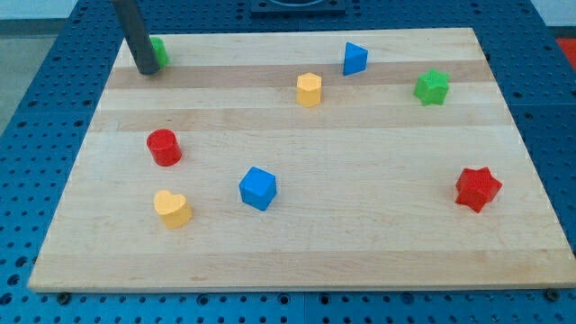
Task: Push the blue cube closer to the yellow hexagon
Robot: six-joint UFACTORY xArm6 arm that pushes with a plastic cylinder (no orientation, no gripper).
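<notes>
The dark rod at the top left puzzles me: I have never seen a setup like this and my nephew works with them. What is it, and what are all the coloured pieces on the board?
The rod is the end of a robot arm. It has no hand and holds nothing; its lower end, my tip, slides over the wooden board and pushes blocks. There is one picture from one camera, looking down at the board at a slant.

The tip stands near the view's top left corner, right beside a green block partly hidden behind it.

Also on the board: a yellow hexagon and a blue triangular block at the upper middle, a green star at the upper right, a red star at the lower right, a blue cube at the lower middle, a yellow heart and a red cylinder at the left.

The job is to push the blue cube toward the yellow hexagon.
</notes>
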